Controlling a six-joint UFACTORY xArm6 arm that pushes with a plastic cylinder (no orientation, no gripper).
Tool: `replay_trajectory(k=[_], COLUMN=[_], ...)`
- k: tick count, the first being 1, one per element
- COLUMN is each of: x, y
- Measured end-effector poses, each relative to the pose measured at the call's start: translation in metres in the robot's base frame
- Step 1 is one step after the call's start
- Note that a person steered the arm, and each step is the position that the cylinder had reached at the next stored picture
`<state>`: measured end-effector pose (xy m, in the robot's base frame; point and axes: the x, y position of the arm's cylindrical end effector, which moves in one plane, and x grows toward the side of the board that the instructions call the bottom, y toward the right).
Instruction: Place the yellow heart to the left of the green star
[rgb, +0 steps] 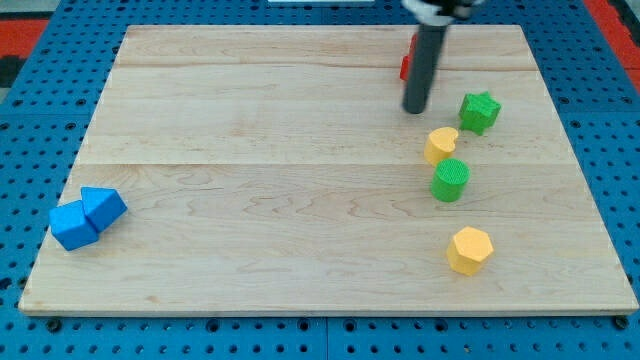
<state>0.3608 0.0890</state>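
Observation:
The yellow heart lies on the wooden board at the view's right, below and left of the green star, a small gap between them. My tip stands just above and left of the heart and left of the star, touching neither. A red block is mostly hidden behind the rod.
A green cylinder sits right below the heart, nearly touching it. A yellow hexagon lies lower right. Two blue blocks sit together at the board's left edge. A blue pegboard surrounds the board.

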Motion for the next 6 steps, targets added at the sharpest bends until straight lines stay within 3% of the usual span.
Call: replay_trajectory(k=[2, 3, 6], x=[0.107, 0.143, 0.107], y=[-0.033, 0.015, 0.063])
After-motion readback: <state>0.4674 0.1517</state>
